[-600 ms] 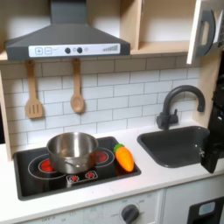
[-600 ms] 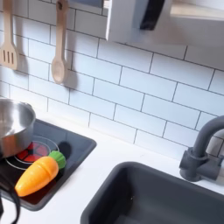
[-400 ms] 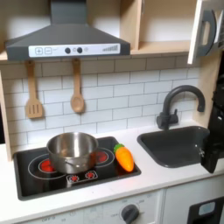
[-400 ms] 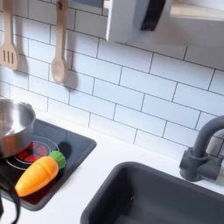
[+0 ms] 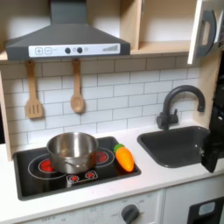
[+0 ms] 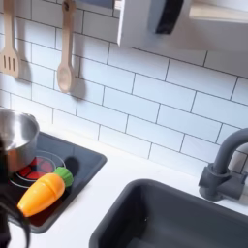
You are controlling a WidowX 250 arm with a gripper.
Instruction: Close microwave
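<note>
above the sink [image 5: 178, 144], the microwave [image 5: 205, 31] door hangs swung open; whether my jaws [image 5: 213, 150] are clenched, i cannot tell.

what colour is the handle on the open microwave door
Grey, on the white swung-open microwave door, showing best in the first exterior view.

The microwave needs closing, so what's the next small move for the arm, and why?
Probably lift the arm toward the microwave door. The door stands swung open at the first exterior view's top right, leaving the wood cabinet exposed, while the arm sits low by the sink.
</note>
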